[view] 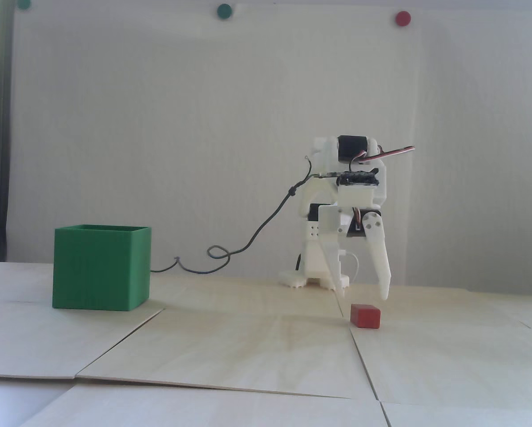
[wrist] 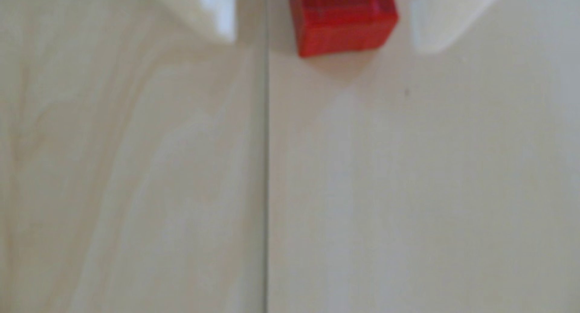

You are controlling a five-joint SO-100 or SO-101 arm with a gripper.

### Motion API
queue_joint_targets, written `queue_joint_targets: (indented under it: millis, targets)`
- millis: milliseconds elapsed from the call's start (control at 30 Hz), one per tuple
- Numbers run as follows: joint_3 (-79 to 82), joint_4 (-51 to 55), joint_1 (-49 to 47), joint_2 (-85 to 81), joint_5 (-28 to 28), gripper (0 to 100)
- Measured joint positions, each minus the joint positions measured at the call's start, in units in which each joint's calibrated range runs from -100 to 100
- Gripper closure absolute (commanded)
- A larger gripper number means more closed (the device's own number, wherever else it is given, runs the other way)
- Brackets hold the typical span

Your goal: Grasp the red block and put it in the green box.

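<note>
Now hovering: my claw [view: 363, 293] part open, empty, tips just above block [view: 365, 316] on bench [view: 248, 347], straddling it in wrist view. Plan: drop straight, centre block between fingers, close gently. Box [view: 101, 267] well left.

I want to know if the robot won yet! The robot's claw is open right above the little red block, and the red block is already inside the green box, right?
Not quite. The red block is not inside the green box; the fixed view shows it lying on the table, well to the right of the box. The rest is right: the gripper hangs open just above the block, one finger on each side.
</note>
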Motion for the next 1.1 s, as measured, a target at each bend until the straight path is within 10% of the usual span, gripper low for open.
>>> queue_joint_targets:
  millis: [1100]
  targets:
    - [0.0,0.0,-0.76,0.0,1.54,79]
